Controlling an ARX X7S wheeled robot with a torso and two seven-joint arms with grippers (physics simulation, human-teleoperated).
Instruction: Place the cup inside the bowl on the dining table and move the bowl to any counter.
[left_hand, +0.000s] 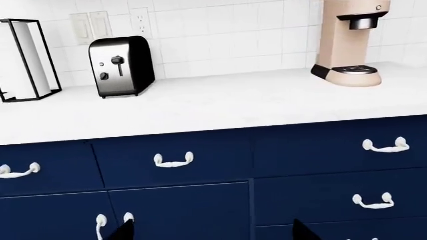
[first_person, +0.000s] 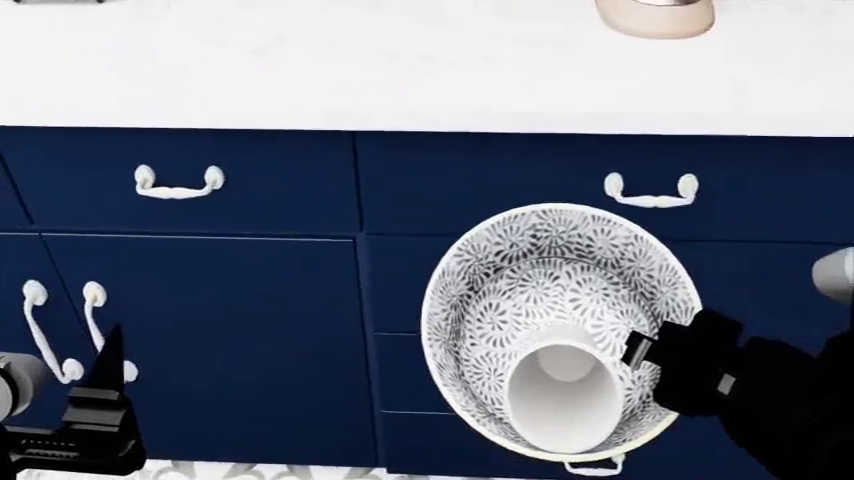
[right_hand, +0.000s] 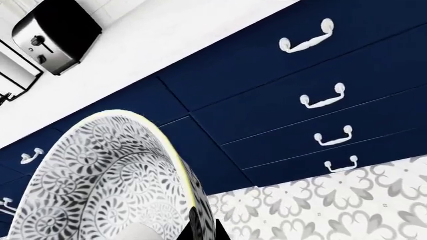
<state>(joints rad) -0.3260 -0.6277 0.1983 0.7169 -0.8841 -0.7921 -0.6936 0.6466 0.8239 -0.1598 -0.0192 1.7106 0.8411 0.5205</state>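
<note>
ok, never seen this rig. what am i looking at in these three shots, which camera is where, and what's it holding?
These are simulator renders of a wheeled robot with two arms, each ending in a gripper.

The head view looks forward and down from the robot's head. The right gripper clamps the rim of the patterned bowl, held in the air in front of navy cabinets. The white cup lies inside the bowl. The left gripper hangs low and carries nothing.

The left wrist view comes from the left arm's camera. Its open fingertips show at the edge, and beyond them the counter with a toaster, a coffee machine and a black wire-frame holder.

The right wrist view, taken beside the right gripper, shows the bowl close up, the drawers and a patterned floor.

The bowl is not yet on the counter.
</note>
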